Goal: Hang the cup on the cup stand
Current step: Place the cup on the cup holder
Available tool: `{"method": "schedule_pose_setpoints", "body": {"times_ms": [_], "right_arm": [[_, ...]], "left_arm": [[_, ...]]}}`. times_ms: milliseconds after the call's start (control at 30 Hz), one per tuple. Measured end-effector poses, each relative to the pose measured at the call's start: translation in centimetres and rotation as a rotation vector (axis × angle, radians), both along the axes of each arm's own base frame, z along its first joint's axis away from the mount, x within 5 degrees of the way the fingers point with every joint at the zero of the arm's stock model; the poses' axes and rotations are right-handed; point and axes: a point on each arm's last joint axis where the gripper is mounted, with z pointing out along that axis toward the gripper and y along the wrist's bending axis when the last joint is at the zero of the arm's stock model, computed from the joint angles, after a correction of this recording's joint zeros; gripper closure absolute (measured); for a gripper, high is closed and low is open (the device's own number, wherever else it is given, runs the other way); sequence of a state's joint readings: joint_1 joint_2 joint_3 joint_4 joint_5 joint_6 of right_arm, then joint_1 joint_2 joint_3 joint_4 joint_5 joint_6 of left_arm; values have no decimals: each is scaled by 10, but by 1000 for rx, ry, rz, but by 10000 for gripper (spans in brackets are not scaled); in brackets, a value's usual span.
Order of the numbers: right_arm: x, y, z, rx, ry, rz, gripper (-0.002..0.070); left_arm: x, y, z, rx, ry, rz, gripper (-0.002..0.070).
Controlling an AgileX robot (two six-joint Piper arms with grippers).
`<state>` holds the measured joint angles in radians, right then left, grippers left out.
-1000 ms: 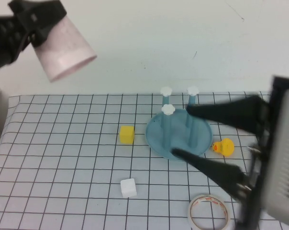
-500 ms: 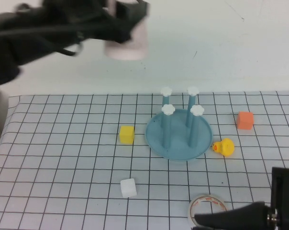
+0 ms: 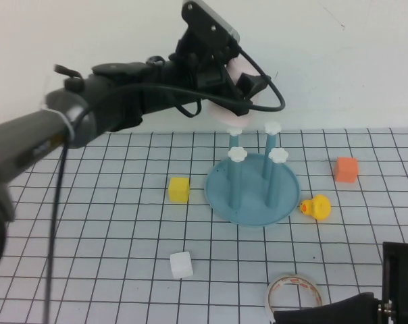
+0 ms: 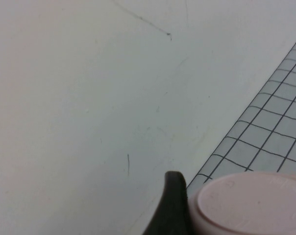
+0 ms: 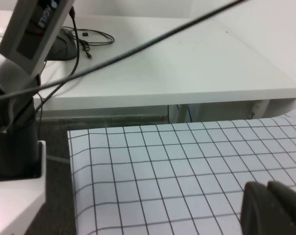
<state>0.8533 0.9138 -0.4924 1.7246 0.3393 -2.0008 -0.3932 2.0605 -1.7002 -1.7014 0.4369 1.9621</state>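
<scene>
The left tool (image 3: 232,81) is clamped on the pale pink cup (image 3: 231,108), held in the air over the far side of the bench (image 3: 89,223). Directly beneath the tool stands the cup stand (image 3: 252,189), the cup just above its far-left peg; whether they touch cannot be told. The right tool (image 3: 285,316) is held high at the bench's near edge, and it is shut.
</scene>
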Motion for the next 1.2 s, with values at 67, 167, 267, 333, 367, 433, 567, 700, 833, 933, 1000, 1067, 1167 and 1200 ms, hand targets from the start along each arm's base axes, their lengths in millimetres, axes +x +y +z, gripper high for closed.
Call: {"method": "schedule_pose_setpoints", "body": {"times_ms": [67,167,267,333,367,433,567,700,833,933,1000,1067,1167,1200], "right_arm": [[1,0,0,-4,-2,-12,676],[4,-2,-1,-15,-6,-41,677],[6,-2,-2,-23,-9,-64,677],[7,-3,-2,-28,-11,-78,678],[7,-3,-2,-30,-12,-83,678],[8,-4,-2,-34,-13,-94,678],[10,-5,-3,-42,-17,-117,678],[10,-5,-3,-43,-17,-119,678],[10,-5,-3,-44,-17,-121,678],[10,-5,-3,-44,-17,-121,678],[10,-5,-3,-44,-17,-121,678],[10,-5,-3,-43,-17,-119,678],[9,-4,-3,-39,-14,-111,678],[9,-4,-3,-38,-13,-106,678]], "left_arm": [[9,-4,-9,6,2,-1,130],[20,-8,-21,14,-2,-5,130],[28,-12,-30,15,-5,-10,130],[31,-13,-35,17,-1,-10,130],[33,-14,-39,20,5,-8,130],[35,-15,-46,27,13,-6,131],[39,-13,-55,54,17,29,131],[41,-12,-57,62,21,47,131],[40,-12,-57,60,20,42,131],[40,-13,-57,50,25,30,131],[39,-14,-57,46,29,28,131],[39,-15,-57,46,29,26,131],[37,-18,-57,44,31,20,131],[37,-18,-57,45,31,22,131]]}}
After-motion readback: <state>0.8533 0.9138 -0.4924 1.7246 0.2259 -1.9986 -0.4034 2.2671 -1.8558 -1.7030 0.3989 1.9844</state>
